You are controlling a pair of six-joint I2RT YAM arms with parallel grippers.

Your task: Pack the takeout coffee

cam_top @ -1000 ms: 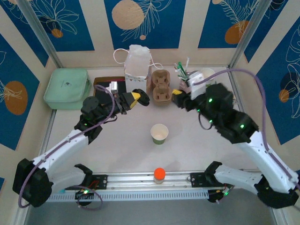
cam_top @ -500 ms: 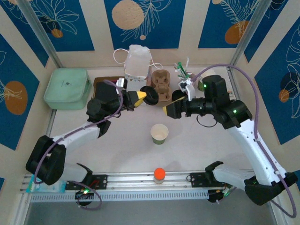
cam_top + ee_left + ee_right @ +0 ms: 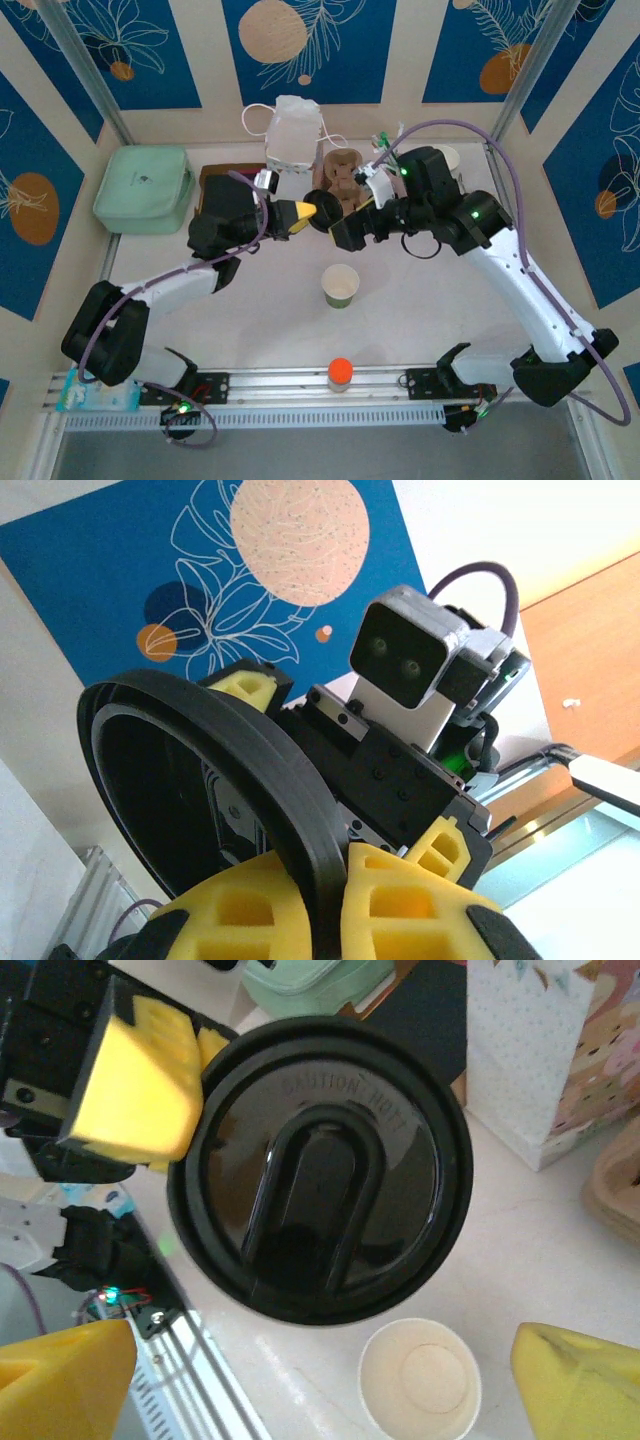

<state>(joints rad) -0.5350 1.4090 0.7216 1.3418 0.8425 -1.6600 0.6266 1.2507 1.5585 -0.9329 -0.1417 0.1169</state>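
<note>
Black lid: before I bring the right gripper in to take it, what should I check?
1. Left gripper pinches the black lid by its rim: ok.
2. Right gripper jaws spread wide, facing the lid: ok.
3. Lid's top side faces the right wrist camera and looks intact: ok.
4. Paper cup stands upright and open on the table, apart from both grippers: ok.
5. Lid seated on the cup: not ok; it is held in the air.
6. Room on the rim for a second grip beside the left gripper's: ok.
</note>
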